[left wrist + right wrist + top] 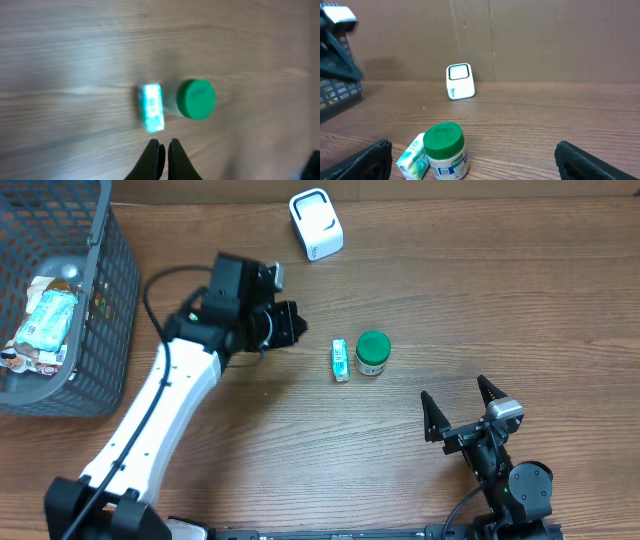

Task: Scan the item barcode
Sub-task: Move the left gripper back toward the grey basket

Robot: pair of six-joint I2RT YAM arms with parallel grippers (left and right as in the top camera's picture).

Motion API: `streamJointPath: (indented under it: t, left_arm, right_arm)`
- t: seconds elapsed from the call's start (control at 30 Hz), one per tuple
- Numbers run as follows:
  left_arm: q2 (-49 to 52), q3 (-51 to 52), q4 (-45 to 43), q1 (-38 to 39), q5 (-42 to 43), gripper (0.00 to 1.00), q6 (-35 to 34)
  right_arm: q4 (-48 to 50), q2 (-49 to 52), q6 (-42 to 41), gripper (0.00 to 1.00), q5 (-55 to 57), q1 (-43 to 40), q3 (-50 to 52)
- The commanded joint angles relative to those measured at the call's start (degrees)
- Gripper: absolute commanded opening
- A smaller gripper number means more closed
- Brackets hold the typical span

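The left hand (164, 150) has its fingers pressed together and holds nothing; it hangs above the counter (250, 440), pointing at the small box (151, 107) from the basket side; the wrist view is blurred, so the height is hard to judge. The box lies flat at mid-counter, with the green-lidded jar (373, 352) just beside it on the far side, perhaps touching. Either could be the item to scan; the box is nearer this hand. The white scanner (316, 223) stands well apart at the back edge; a basket (110, 290) of groceries sits at the left. The right hand (455, 402) waits at the near edge, fingers spread wide and empty. The step in hand looks like the reach for the item; to do it well the fingers should part before coming down, then take the box across its narrow sides; the finger on the jar side has little room and could knock the jar. The printed code should stay uncovered so it can face the scanner's window.
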State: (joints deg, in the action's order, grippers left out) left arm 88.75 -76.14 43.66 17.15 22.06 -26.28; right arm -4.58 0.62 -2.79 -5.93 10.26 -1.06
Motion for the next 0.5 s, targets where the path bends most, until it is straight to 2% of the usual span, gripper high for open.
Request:
streamJointPath:
  t: [0.0, 0.03, 0.07, 0.2, 0.3, 0.37, 0.47]
  left_arm:
    - [-2.0, -13.0, 7.8, -0.3, -16.8, 0.04, 9.8]
    - [-2.0, -15.8, 9.7, -0.5, -19.5, 0.06, 11.5]
    - [-2.0, -18.1, 11.1, -0.6, -21.8, 0.13, 13.0]
    - [-2.1, -26.9, 13.2, -1.4, -33.8, 0.58, 19.1]
    - [-2.2, -31.5, 10.9, -2.8, -44.3, 0.94, 20.3]
    - [-2.2, -32.7, 7.6, -4.7, -47.9, 1.0, 22.3]
    - [-2.1, -32.8, 2.0, -8.9, -49.1, 1.0, 25.6]
  right_arm:
    - [0.2, -0.5, 0.3, 1.0, 0.4, 0.3, 0.6]
    - [0.2, -0.5, 0.3, 1.0, 0.4, 0.3, 0.6]
    - [0.2, -0.5, 0.3, 1.0, 0.4, 0.3, 0.6]
    - [0.2, -0.5, 0.3, 1.0, 0.4, 0.3, 0.6]
    - [0.2, -0.5, 0.3, 1.0, 0.4, 0.3, 0.6]
    - [0.2, -0.5, 0.3, 1.0, 0.4, 0.3, 0.6]
    - [0.2, -0.5, 0.3, 1.0, 0.4, 0.3, 0.6]
